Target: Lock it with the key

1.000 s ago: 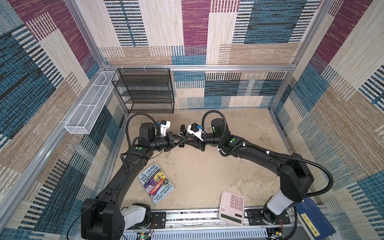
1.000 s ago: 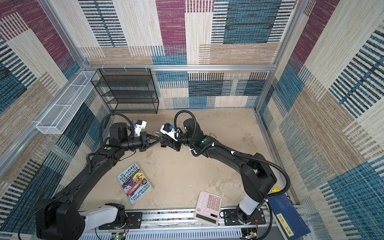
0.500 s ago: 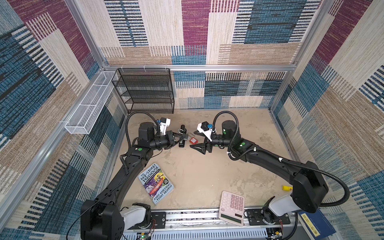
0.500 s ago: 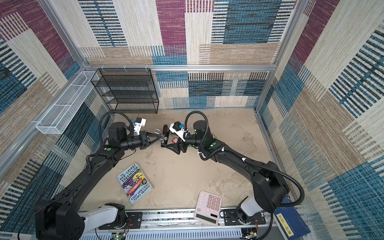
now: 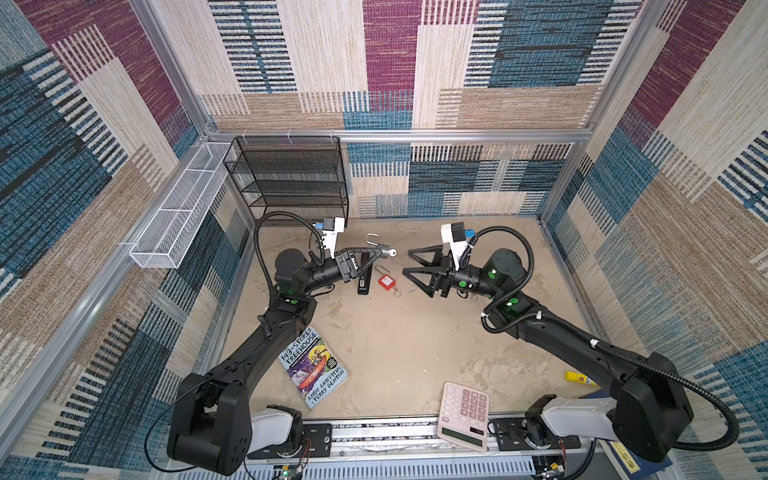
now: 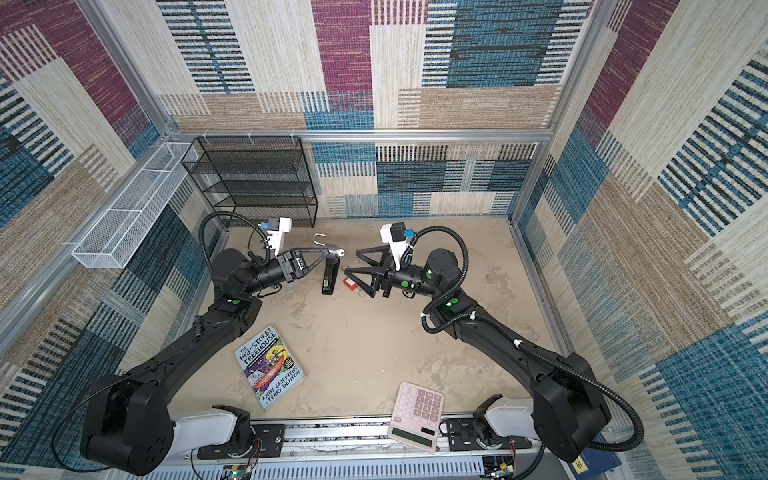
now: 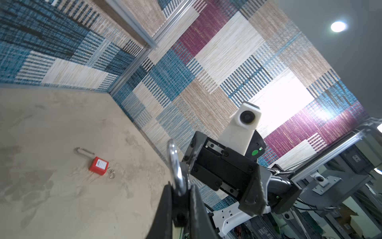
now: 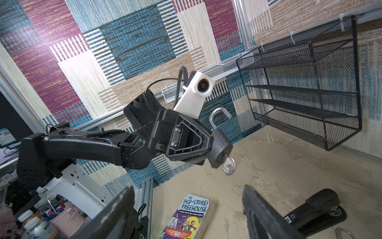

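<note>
My left gripper point(image 5: 379, 250) is shut on a dark padlock point(image 8: 220, 144) and holds it above the table. The padlock's silver shackle point(image 8: 218, 115) stands swung open. A silver key point(image 8: 229, 165) sticks out of its keyhole, toward my right gripper point(image 5: 406, 262). That gripper is open and empty, a short way to the right of the key and apart from it. In the left wrist view the shackle point(image 7: 175, 165) rises from between the closed fingers point(image 7: 165, 207). In the right wrist view the right fingers point(image 8: 254, 207) stand wide apart below the key.
On the table under the grippers lie a red padlock point(image 5: 386, 281) and a black stapler point(image 5: 364, 279). A book point(image 5: 313, 368) and a pink calculator point(image 5: 463, 415) lie near the front. A black mesh shelf point(image 5: 291, 174) and a white wire basket point(image 5: 174, 216) stand at the back left.
My right gripper has let go at the key, opened wide and drawn back to the right. The left gripper still holds the padlock but has raised and turned it.
</note>
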Robot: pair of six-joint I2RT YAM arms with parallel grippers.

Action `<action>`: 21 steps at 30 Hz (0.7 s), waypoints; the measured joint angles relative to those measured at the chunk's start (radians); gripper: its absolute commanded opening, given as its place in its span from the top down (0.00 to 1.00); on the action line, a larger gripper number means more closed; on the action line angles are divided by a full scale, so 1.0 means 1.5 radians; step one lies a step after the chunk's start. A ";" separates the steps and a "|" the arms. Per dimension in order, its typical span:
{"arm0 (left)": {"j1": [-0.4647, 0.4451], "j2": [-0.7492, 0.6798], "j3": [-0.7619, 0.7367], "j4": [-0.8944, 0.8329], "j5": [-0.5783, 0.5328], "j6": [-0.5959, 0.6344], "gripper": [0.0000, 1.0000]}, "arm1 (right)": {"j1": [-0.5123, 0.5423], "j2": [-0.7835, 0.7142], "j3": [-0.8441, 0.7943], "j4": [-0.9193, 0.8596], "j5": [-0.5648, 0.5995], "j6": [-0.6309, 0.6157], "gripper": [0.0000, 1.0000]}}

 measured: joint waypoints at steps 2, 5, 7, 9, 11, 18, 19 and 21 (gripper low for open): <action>-0.007 0.001 -0.001 0.047 0.004 -0.012 1.00 | -0.005 0.003 0.020 0.003 -0.001 0.017 0.20; -0.016 0.001 -0.001 0.090 0.004 -0.028 1.00 | -0.022 0.012 0.045 0.005 -0.013 0.040 0.23; -0.020 0.000 -0.005 0.106 0.003 -0.035 1.00 | -0.030 0.026 0.070 -0.002 -0.022 0.051 0.25; -0.024 -0.003 -0.009 0.112 0.001 -0.038 1.00 | -0.031 0.041 0.096 -0.011 -0.035 0.056 0.28; -0.027 -0.007 -0.011 0.115 -0.001 -0.038 1.00 | -0.030 0.058 0.115 -0.012 -0.053 0.063 0.35; -0.032 -0.022 -0.011 0.115 -0.002 -0.037 1.00 | -0.030 0.108 0.135 -0.010 -0.093 0.105 0.51; -0.033 -0.022 -0.011 0.114 -0.002 -0.036 1.00 | -0.031 0.109 0.135 -0.009 -0.097 0.109 0.53; -0.034 -0.023 -0.011 0.110 -0.002 -0.034 1.00 | -0.031 0.110 0.136 -0.003 -0.108 0.119 0.54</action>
